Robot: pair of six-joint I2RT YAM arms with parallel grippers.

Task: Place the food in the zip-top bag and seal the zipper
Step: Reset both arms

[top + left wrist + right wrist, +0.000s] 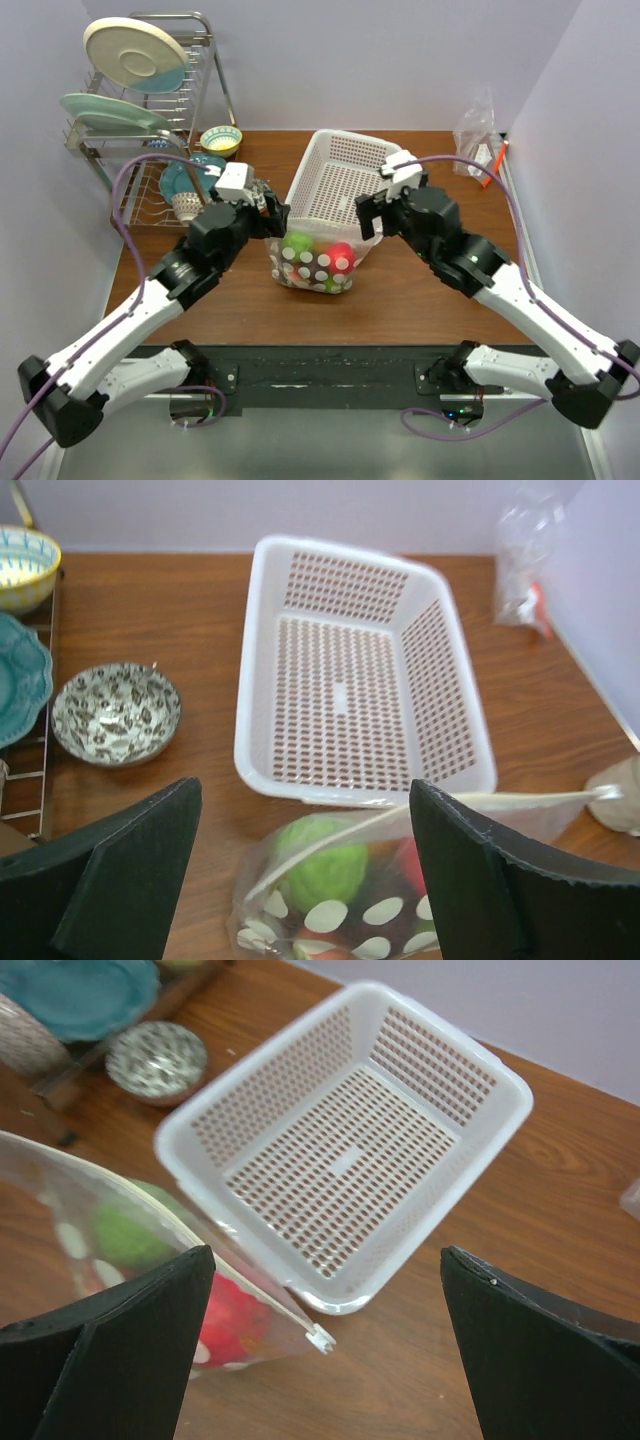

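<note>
Pale lilac walls (350, 60) enclose a brown wooden table (250, 310).

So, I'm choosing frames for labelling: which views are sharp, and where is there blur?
Top external: evenly lit and sharp, shadows faint. Left wrist: the white basket is crisp, while the zip-top bag close to the lens is soft. Right wrist: soft throughout, with the patterned bowl at the back most blurred.

Top camera looks down from behind — both wrist cameras, close, face the white basket (340, 695).
</note>
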